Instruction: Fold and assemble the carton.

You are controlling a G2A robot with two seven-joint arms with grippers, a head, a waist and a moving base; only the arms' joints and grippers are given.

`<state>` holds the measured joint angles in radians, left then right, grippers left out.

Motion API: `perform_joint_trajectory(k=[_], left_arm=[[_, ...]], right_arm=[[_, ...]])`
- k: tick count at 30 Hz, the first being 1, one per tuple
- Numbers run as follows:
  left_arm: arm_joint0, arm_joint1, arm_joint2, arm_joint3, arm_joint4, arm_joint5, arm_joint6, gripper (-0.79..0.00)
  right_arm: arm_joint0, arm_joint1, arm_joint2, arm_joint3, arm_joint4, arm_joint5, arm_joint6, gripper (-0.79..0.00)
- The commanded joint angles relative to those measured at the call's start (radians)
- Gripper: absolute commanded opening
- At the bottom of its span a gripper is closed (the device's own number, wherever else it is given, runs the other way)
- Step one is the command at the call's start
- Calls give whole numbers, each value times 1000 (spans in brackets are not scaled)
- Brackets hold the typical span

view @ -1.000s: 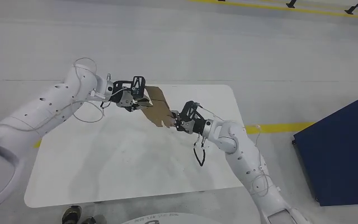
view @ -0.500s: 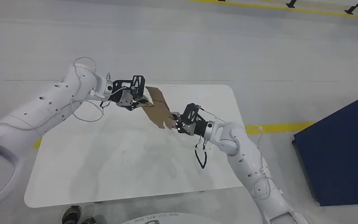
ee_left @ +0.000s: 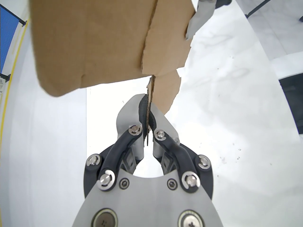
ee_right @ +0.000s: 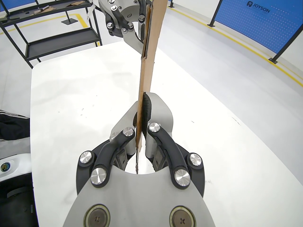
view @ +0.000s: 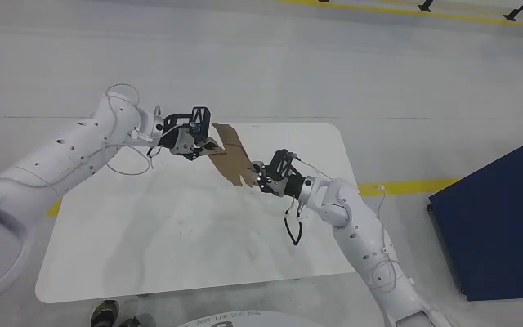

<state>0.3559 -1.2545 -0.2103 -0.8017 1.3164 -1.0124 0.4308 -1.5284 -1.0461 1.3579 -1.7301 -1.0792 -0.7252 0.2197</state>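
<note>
White table (view: 163, 237), flat brown carton (view: 233, 159) above it, left hand (ee_left: 148, 111) and right hand (ee_right: 142, 106) clamped on its opposite ends

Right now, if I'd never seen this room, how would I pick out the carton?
Find the big white table. Above its far side, the carton hangs in the air between the left pincer and the right pincer, each shut on one end. It is a flat brown cardboard piece, the only brown thing over that table.

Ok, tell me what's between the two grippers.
The flattened carton spans the gap, left gripper and right gripper each shut on an edge, as the top view shows.
</note>
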Motion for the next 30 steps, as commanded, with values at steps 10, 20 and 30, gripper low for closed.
perform_joint_trajectory(k=[10, 20, 30], left_arm=[[6, -11, 1, 14, -82, 0, -69, -400], [5, -15, 3, 12, -99, 0, -82, -785], [3, -10, 27, 6, -104, 0, -71, -785]], right_arm=[[-8, 4, -2, -10, -8, -2, -11, -785], [-15, 7, -4, -18, -16, -3, -19, -785], [-20, 10, -3, -23, -22, 3, -29, -785]])
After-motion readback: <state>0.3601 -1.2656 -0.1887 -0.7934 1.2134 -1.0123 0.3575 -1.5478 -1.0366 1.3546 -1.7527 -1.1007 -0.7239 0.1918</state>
